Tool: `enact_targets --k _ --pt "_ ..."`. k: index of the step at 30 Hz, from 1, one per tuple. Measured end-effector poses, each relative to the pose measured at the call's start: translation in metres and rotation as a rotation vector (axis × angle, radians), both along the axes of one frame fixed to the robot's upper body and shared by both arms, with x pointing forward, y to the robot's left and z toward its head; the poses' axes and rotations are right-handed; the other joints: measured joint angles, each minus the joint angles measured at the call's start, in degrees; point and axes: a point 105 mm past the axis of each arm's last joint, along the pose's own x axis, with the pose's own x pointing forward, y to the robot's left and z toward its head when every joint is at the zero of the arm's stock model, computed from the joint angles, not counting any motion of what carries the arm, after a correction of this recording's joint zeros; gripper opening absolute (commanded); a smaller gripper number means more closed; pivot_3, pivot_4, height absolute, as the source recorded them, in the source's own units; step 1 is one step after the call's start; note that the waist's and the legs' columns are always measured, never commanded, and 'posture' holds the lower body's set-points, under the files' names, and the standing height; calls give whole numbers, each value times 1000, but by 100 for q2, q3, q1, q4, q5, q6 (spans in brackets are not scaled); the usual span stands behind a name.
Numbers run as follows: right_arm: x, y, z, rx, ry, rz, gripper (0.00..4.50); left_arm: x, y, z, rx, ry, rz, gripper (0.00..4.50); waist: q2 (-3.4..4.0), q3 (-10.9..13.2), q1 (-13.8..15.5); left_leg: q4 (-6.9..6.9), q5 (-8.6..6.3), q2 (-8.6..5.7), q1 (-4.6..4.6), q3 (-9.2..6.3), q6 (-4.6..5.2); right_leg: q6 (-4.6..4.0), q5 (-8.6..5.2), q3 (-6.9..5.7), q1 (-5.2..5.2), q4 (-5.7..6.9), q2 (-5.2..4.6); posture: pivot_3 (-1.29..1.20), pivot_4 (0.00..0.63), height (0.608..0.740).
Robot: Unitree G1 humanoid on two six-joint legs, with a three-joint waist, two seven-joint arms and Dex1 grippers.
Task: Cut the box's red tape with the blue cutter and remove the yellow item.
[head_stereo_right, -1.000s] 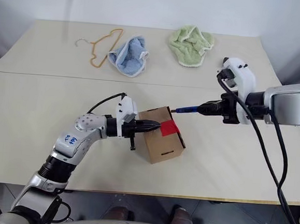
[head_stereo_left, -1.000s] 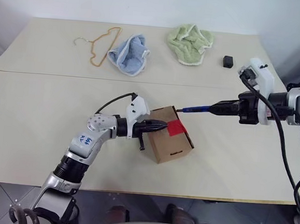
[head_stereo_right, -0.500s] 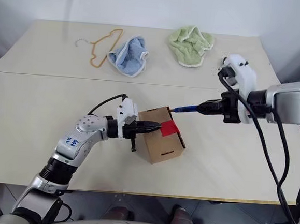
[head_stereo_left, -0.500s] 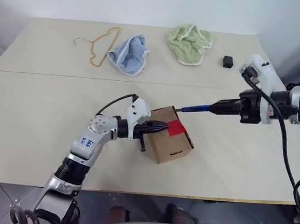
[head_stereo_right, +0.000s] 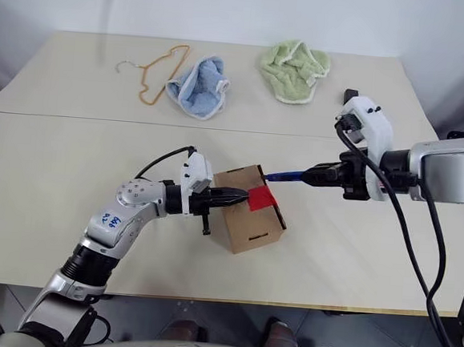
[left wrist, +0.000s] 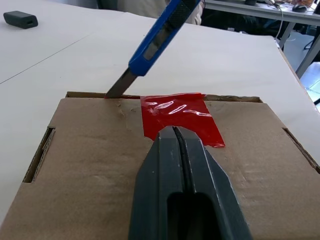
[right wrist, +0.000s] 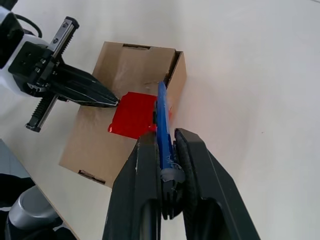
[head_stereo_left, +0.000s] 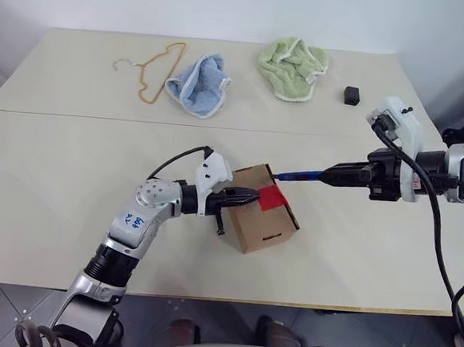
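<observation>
At the far left of the pale wooden table (head_stereo_left: 47, 175) lies a thin orange-tan wire hanger (head_stereo_left: 156, 71), with a crumpled light blue cloth (head_stereo_left: 199, 82) just to its right. Nearer, at the table's middle, the left gripper (head_stereo_left: 254, 196) lies level across the top of the small brown cardboard box (head_stereo_left: 262, 216), its two black fingers (left wrist: 185, 195) pressed together, tips resting at the left edge of the short bright red tape patch (left wrist: 181, 117). The box's flaps lie closed. Far beyond it sits a rumpled green cloth (head_stereo_left: 293, 66), and a small black cube (head_stereo_left: 351, 95) to its right. From the right, the right gripper (head_stereo_left: 332, 176) pinches the slim dark blue pen-shaped cutter (head_stereo_left: 300, 176) between its fingers (right wrist: 145, 200); the blade tip meets the box's far top edge, just beside the tape.
</observation>
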Motion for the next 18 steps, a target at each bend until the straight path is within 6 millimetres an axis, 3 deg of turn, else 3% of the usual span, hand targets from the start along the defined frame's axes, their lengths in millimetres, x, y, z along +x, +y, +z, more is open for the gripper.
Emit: enact_targets --k 6,18 --pt "1 5 -8 -23 47 -5 151 0 -1 -1 4 -3 4 0 0 -1 -11 4 0 1 4 2 0 0 0 4 1 6 0 0 150 740" --pt "5 12 -3 -41 127 -24 151 0 -6 -3 9 -10 20 0 -2 -4 -8 10 0 2 4 3 0 -1 0 7 1 8 0 0 150 740"
